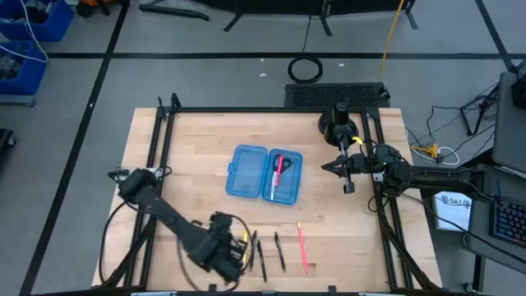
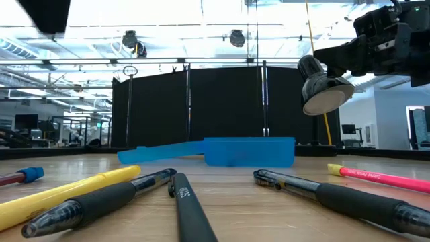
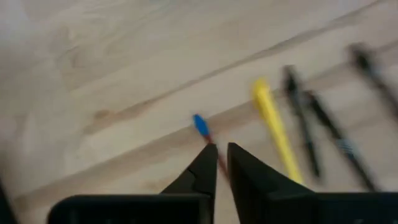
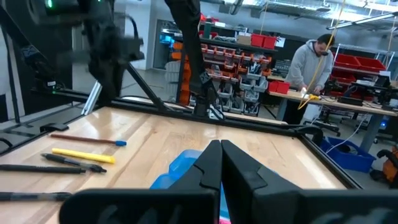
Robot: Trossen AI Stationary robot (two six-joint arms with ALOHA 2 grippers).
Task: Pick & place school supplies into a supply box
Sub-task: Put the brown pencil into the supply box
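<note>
Left gripper was moving well above the table's near edge, fingers nearly together with a thin gap, over the red stick with the blue cap, not gripping it. Beside it lay the yellow pencil, then three black pens, then the pink pen. Mid-table, the blue supply box lay open, pink pen and scissors in its right half. Right gripper hovered right of the box, fingers pressed together, empty.
</note>
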